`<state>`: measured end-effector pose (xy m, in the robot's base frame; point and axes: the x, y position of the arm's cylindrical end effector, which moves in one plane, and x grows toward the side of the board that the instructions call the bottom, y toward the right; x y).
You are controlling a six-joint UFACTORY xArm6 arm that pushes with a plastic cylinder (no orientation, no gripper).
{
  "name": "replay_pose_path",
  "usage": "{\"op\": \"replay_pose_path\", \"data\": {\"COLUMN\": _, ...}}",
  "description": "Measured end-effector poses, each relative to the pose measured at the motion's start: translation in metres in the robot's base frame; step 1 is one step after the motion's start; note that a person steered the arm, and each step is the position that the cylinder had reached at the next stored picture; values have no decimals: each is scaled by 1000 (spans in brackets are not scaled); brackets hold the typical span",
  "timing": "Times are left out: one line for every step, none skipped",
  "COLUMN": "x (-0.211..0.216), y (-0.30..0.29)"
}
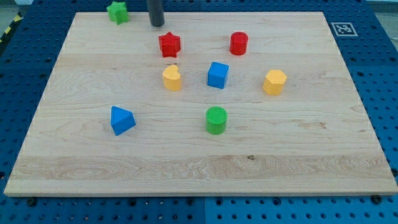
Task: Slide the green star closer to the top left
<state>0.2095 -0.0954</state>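
Note:
The green star (117,12) sits at the top edge of the wooden board (81,162), near the view's top left corner. My tip (157,24) comes down from the view's top and rests on the board to the right of the green star, with a clear gap between them. The red star (169,45) lies just below and to the right of my tip.
A red cylinder (239,43) is right of the red star. A yellow block (172,78), a blue cube (217,74) and a yellow hexagonal block (274,82) form a row mid-board. A blue triangular block (122,120) and a green cylinder (216,120) lie lower.

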Motion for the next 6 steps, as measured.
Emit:
{"op": "replay_pose_path", "data": {"x": -18, "y": -4}}
{"op": "replay_pose_path", "data": {"x": -18, "y": -28}}
{"op": "replay_pose_path", "data": {"x": -18, "y": -67}}
{"op": "replay_pose_path", "data": {"x": -18, "y": -71}}
{"op": "replay_pose_path", "data": {"x": -17, "y": -71}}
{"op": "replay_pose_path", "data": {"x": -9, "y": -74}}
